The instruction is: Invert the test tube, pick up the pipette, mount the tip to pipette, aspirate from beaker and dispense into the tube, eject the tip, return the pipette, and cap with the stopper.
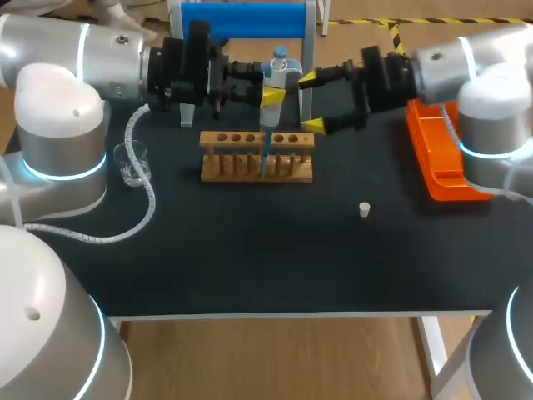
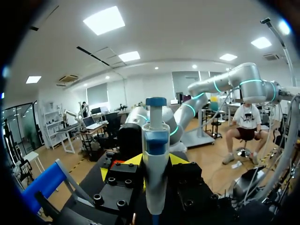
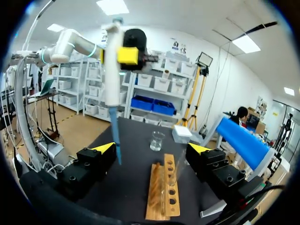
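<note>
1. left gripper point(image 1: 271, 94) clamped on pipette point(image 1: 279, 67) mid-body, upright; light rigid plastic, good hold
2. right gripper point(image 1: 311, 102) spread wide, empty, just beside pipette
3. blue tip point(image 1: 266, 154) down at wooden rack point(image 1: 250, 169); thin, likely friction-fit, side knocks risky
4. test tube point(image 3: 176, 166) in rack, looks like glass: fragile, slick
5. beaker point(image 1: 131, 162), stopper point(image 1: 364, 209) well apart; open table between

Pipette point(image 3: 112, 70) upright in left tool point(image 3: 124, 55), blue tip near wooden rack point(image 3: 161, 199), ahead of wide-spread right tool point(image 3: 152, 151).
</note>
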